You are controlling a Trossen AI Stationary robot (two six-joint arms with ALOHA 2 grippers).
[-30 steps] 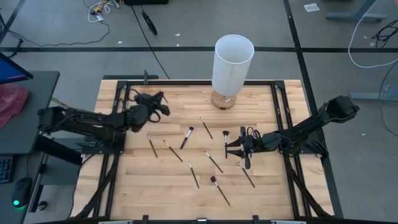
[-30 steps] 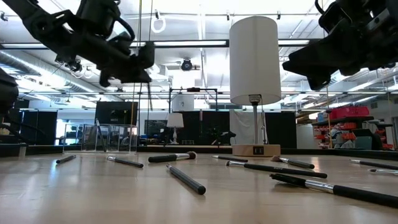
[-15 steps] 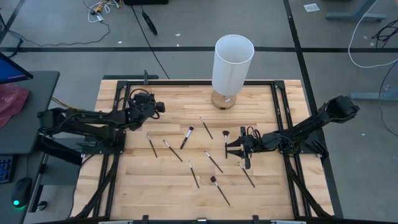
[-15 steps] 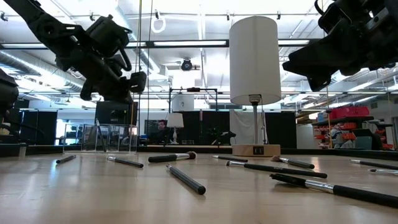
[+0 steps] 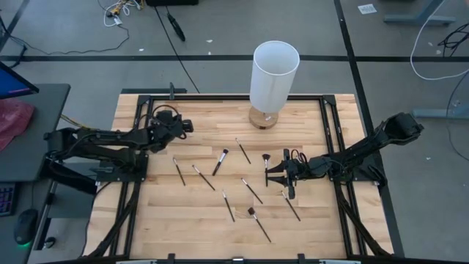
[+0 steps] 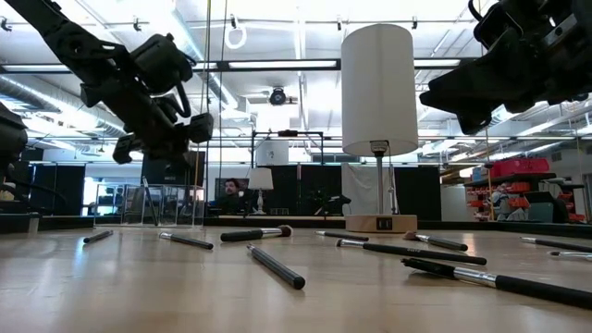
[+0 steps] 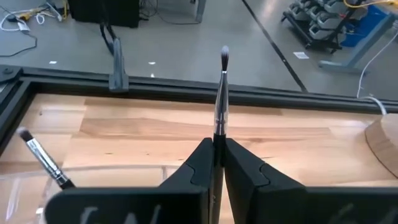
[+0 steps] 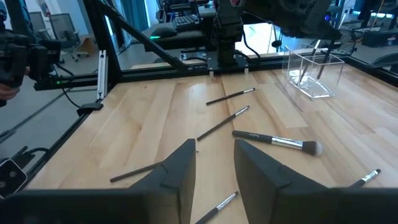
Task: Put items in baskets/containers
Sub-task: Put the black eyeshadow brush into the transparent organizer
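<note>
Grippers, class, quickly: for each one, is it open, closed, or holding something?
Left gripper: closed on a makeup brush, above the table's far left.
Right gripper: open, holding nothing, over the brushes on the right.

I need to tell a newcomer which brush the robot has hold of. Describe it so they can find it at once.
Start at the tall white cylinder at the table's far edge, then look toward the left arm. Its left gripper is shut on a thin dark brush with a small tuft. Every other brush lies flat on the wood or stands in the clear container; this one is lifted.
</note>
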